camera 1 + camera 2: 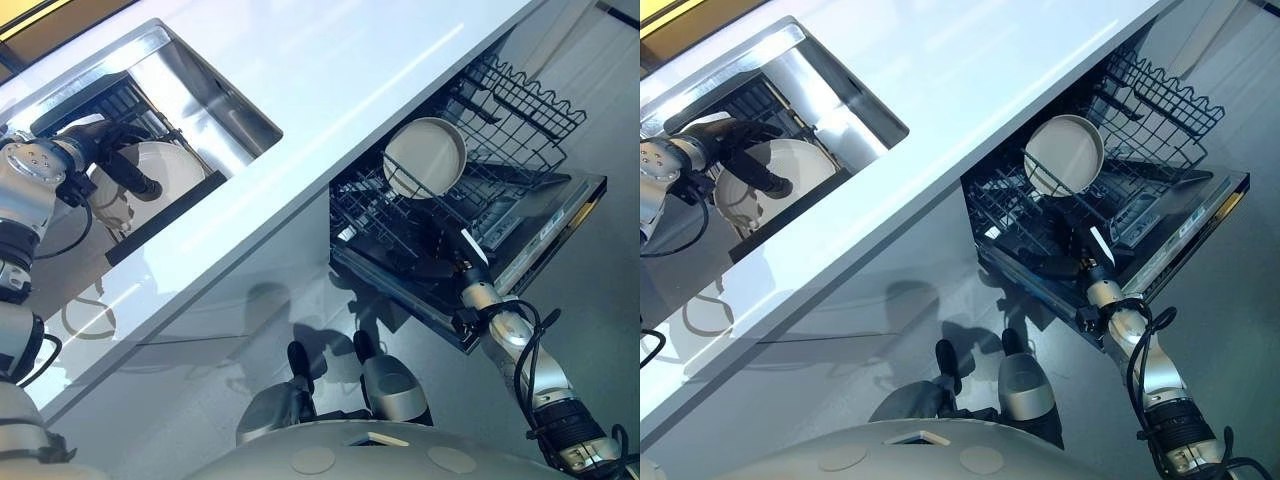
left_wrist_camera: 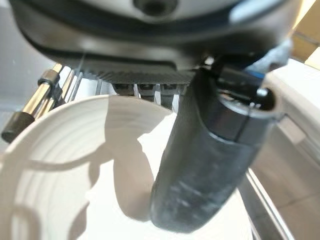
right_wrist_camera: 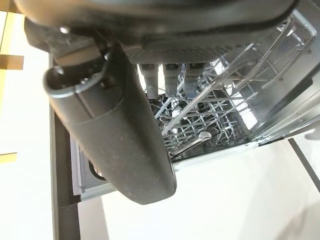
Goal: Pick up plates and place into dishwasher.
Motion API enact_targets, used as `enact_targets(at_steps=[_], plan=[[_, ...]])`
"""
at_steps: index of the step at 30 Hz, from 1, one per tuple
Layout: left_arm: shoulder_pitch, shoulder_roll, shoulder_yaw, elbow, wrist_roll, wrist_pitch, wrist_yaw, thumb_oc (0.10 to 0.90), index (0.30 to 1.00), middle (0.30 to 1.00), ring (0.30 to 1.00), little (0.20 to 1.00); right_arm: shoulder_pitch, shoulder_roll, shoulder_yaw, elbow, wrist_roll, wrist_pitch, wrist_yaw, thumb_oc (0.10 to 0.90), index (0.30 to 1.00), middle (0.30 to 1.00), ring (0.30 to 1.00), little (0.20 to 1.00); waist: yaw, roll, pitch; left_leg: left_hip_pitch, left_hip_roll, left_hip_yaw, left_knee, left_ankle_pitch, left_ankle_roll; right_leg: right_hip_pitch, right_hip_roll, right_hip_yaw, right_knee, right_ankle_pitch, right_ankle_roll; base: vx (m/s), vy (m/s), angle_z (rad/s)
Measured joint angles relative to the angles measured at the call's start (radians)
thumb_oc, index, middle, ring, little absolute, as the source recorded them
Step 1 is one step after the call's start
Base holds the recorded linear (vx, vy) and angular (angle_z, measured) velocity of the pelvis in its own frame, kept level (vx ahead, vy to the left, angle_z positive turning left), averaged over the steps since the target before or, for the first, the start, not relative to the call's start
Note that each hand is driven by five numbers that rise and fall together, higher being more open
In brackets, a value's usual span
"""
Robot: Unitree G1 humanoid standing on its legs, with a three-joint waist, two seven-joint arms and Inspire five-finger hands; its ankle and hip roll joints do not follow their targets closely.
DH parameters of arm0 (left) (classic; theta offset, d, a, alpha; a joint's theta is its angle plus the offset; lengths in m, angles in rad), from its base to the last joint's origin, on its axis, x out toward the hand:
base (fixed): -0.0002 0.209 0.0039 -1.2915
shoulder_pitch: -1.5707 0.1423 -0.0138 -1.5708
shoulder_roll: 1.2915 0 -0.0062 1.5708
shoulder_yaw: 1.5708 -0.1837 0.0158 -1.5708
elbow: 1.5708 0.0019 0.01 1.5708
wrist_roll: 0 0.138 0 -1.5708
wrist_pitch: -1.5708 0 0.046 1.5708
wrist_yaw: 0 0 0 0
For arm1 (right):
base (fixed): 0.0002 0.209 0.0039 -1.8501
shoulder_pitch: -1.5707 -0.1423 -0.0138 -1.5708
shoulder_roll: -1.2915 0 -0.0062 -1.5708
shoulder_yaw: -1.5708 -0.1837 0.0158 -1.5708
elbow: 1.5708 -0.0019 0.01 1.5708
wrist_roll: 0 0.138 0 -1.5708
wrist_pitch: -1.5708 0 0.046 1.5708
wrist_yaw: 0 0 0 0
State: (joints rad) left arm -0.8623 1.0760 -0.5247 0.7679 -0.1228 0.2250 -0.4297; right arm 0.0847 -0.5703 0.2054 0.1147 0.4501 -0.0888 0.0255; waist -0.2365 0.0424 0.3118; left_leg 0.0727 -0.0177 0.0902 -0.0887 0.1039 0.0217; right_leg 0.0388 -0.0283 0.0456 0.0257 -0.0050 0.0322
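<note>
White plate (image 1: pixel 165 165) lying in the steel sink (image 1: pixel 215 95) at the upper left of the frame, resting on a dark rack (image 1: pixel 118 95) set inside the basin; in the left wrist view its ridged face (image 2: pixel 65 165) takes up the lower half. The left hand (image 1: pixel 118 160) reaches into the sink from the left edge and sits at the plate's rim, with its thumb (image 2: pixel 210 150) lying across the plate's face; whether the hand actually grips the plate cannot be told. A second white plate (image 1: pixel 425 157) stands on edge, tilted, in the pulled-out dishwasher rack (image 1: pixel 520 110) at the upper right, its face turned toward the camera. The right hand (image 1: pixel 450 252) is below this plate and apart from it, at the near part of the wire rack; its own wrist view shows it relaxed, holding nothing, with the thumb (image 3: pixel 120 135) straight and the rack's wire tines (image 3: pixel 210 115) just beyond. The open dishwasher door (image 1: pixel 545 225) lies at the right, past the rack. The white counter (image 1: pixel 330 90) runs diagonally across the frame from lower left to upper right, between sink and dishwasher. Grey floor (image 1: pixel 250 330) shows below the counter's edge.
</note>
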Motion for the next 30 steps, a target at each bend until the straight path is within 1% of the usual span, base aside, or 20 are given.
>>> enact_targets(at_steps=[3, 6, 7, 8, 9, 10, 12, 14, 15, 16, 18, 20, 23, 30], plan=[[0.000, 0.007, 0.011, -0.005, -0.007, 0.037, -0.036, 0.800, 0.900, 0.900, 0.900, 0.900, 0.000, 0.000, 0.000, 0.000, 0.000, 0.000, 0.000, 0.800, 0.900, 0.900, 0.900, 0.900, -0.007, 0.006, -0.004, 0.000, 0.000, 0.000, 0.000, 0.000, 0.000, 0.000, -0.001, -0.001, 0.000, 0.000, 0.000, 0.00, 0.000, 0.00], [0.001, 0.017, 0.016, -0.007, -0.036, 0.075, -0.048, 0.800, 0.900, 0.900, 0.900, 0.900, 0.000, 0.000, 0.000, 0.000, 0.000, 0.000, -0.001, 0.800, 0.900, 0.900, 0.900, 0.900, -0.013, 0.008, -0.005, 0.003, 0.001, 0.001, 0.000, 0.000, 0.000, 0.002, -0.001, 0.000, -0.002, 0.000, 0.000, 0.00, 0.000, 0.00], [0.002, 0.019, 0.019, -0.008, -0.051, 0.083, -0.048, 0.698, 0.813, 0.813, 0.813, 0.798, 0.000, 0.000, 0.000, 0.001, -0.001, 0.000, -0.001, 0.800, 0.900, 0.900, 0.900, 0.900, -0.014, 0.009, -0.006, 0.003, 0.001, 0.001, 0.000, 0.000, 0.000, 0.002, -0.001, 0.000, -0.002, 0.000, 0.000, 0.00, 0.000, 0.00], [0.002, 0.022, 0.021, -0.008, -0.073, 0.090, -0.047, 0.698, 0.813, 0.813, 0.813, 0.798, 0.000, 0.000, 0.000, 0.001, -0.001, 0.000, -0.001, 0.800, 0.900, 0.900, 0.900, 0.900, -0.014, 0.010, -0.006, 0.003, 0.001, 0.002, 0.000, 0.000, 0.000, 0.002, -0.001, 0.000, -0.003, 0.000, 0.000, 0.00, 0.000, 0.00], [0.005, 0.025, 0.034, -0.008, -0.097, 0.098, -0.044, 0.525, 0.665, 0.665, 0.665, 0.625, 0.000, 0.001, 0.000, 0.002, -0.001, 0.000, -0.001, 0.800, 0.900, 0.900, 0.900, 0.900, -0.014, 0.011, -0.007, 0.004, 0.001, 0.003, 0.000, 0.000, 0.000, 0.003, -0.002, 0.000, -0.003, 0.000, 0.000, 0.00, 0.000, 0.00], [0.010, 0.027, 0.046, -0.008, -0.114, 0.100, -0.040, 0.556, 0.691, 0.691, 0.691, 0.656, 0.000, 0.001, 0.000, 0.003, -0.002, 0.000, -0.001, 0.800, 0.900, 0.900, 0.900, 0.900, -0.014, 0.012, -0.007, 0.004, 0.001, 0.004, 0.000, -0.001, 0.000, 0.003, -0.002, 0.001, -0.004, 0.000, 0.000, 0.00, 0.000, 0.00], [0.039, 0.032, 0.094, -0.010, -0.167, 0.103, -0.009, 0.366, 0.528, 0.528, 0.528, 0.466, 0.003, 0.004, -0.001, 0.006, -0.004, 0.000, -0.001, 0.800, 0.900, 0.900, 0.900, 0.900, -0.013, 0.020, -0.012, 0.006, 0.001, 0.005, 0.000, -0.002, 0.001, 0.005, -0.003, 0.001, -0.006, 0.000, 0.000, 0.00, 0.000, 0.00], [0.062, 0.032, 0.153, -0.018, -0.239, 0.105, 0.028, 0.207, 0.392, 0.392, 0.392, 0.307, 0.010, 0.005, -0.001, 0.008, -0.005, 0.000, 0.000, 0.800, 0.900, 0.900, 0.900, 0.900, -0.006, 0.026, -0.016, 0.009, 0.001, 0.006, 0.000, -0.003, 0.001, 0.009, -0.004, 0.000, -0.008, 0.000, 0.001, 0.00, 0.000, 0.00], [0.071, 0.033, 0.185, -0.026, -0.272, 0.105, 0.036, 0.100, 0.300, 0.300, 0.300, 0.200, 0.014, 0.006, -0.001, 0.008, -0.009, 0.000, 0.000, 0.800, 0.900, 0.900, 0.900, 0.900, -0.002, 0.026, -0.016, 0.013, 0.001, 0.005, 0.000, -0.003, 0.001, 0.013, -0.004, -0.001, -0.009, 0.000, 0.001, 0.00, 0.000, 0.00], [0.078, 0.031, 0.209, -0.042, -0.315, 0.104, 0.036, 0.100, 0.300, 0.300, 0.300, 0.200, 0.020, 0.007, -0.001, 0.011, -0.010, 0.000, 0.001, 0.800, 0.900, 0.900, 0.900, 0.900, 0.004, 0.026, -0.016, 0.020, 0.001, 0.005, 0.000, -0.004, 0.001, 0.022, -0.004, -0.001, -0.011, 0.000, 0.001, 0.00, 0.000, 0.00], [0.105, 0.028, 0.215, -0.109, -0.371, 0.080, 0.023, 0.100, 0.300, 0.300, 0.300, 0.200, 0.021, 0.008, -0.001, 0.028, -0.010, 0.000, 0.006, 0.800, 0.900, 0.900, 0.900, 0.900, 0.013, 0.031, -0.022, 0.027, 0.002, 0.006, 0.000, -0.008, 0.000, 0.029, -0.003, -0.001, -0.011, 0.000, 0.001, 0.00, 0.000, 0.00], [0.118, 0.029, 0.214, -0.126, -0.365, 0.054, 0.030, 0.100, 0.300, 0.300, 0.300, 0.200, 0.021, 0.007, -0.001, 0.034, -0.010, 0.000, 0.007, 0.800, 0.900, 0.900, 0.900, 0.900, 0.011, 0.039, -0.028, 0.027, 0.001, 0.006, -0.001, -0.008, 0.000, 0.027, -0.004, 0.001, -0.010, 0.000, 0.001, -0.02, -0.002, -0.04], [0.145, 0.028, 0.213, -0.127, -0.364, 0.050, 0.030, 0.100, 0.300, 0.300, 0.300, 0.200, 0.034, 0.005, -0.002, 0.039, -0.009, 0.000, 0.007, 0.800, 0.900, 0.900, 0.900, 0.900, 0.006, 0.055, -0.042, 0.027, 0.002, 0.006, -0.001, -0.008, 0.000, 0.025, -0.003, 0.004, -0.010, 0.000, 0.001, -0.02, 0.000, -0.03], [0.150, 0.026, 0.206, -0.137, -0.364, 0.048, 0.026, 0.100, 0.300, 0.300, 0.300, 0.200, 0.037, 0.005, -0.002, 0.039, -0.009, 0.000, 0.006, 0.800, 0.900, 0.900, 0.900, 0.900, 0.008, 0.057, -0.046, 0.026, 0.003, 0.005, 0.000, -0.008, 0.000, 0.025, -0.002, 0.002, -0.010, 0.000, 0.001, 0.00, -0.001, 0.00]])
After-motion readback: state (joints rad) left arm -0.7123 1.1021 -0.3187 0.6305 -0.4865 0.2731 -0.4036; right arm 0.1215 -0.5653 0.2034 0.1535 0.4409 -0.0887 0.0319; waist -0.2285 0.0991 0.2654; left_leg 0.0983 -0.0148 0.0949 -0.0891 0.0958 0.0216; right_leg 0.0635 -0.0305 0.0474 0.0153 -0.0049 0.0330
